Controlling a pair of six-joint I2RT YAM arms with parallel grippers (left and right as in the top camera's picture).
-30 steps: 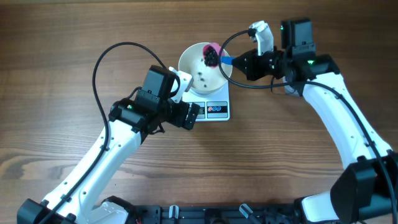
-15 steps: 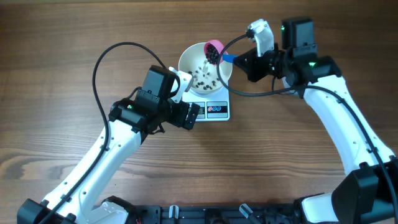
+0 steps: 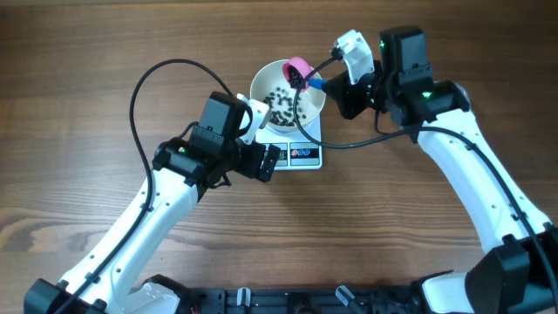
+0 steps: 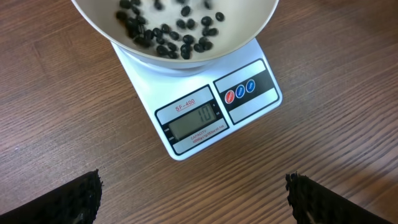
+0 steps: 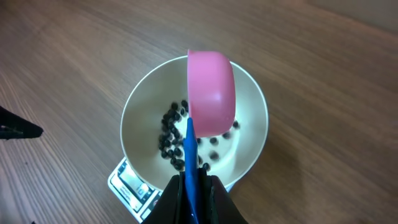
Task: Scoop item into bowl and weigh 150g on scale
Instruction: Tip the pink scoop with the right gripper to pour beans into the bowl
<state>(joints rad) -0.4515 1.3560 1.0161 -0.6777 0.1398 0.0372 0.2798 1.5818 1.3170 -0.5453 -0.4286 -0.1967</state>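
Note:
The white bowl (image 3: 264,87) stands on the scale (image 3: 302,154), whose display (image 4: 193,122) reads 10. A thin scatter of the item, black beads (image 3: 282,101), lies in the bowl (image 5: 138,115). My right gripper (image 3: 331,87) is shut on the blue handle (image 5: 189,158) of a pink scoop (image 5: 211,90). The scoop is tipped over above the bowl's far rim, its outside facing the right wrist camera. A few beads (image 5: 171,140) look blurred under it. My left gripper (image 4: 193,199) hangs open over bare wood just in front of the scale (image 4: 186,152), nothing between its fingers (image 4: 74,199).
The tabletop is brown wood (image 3: 87,52) all around. The left arm's black cable (image 3: 139,87) loops over the table to the left of the bowl. The right arm's cable (image 3: 349,144) sags beside the scale's right edge.
The right gripper has turned the scoop over the bowl and shifted slightly left. Beads have spilled out, so the bowl holds more now. The left arm has stayed still.

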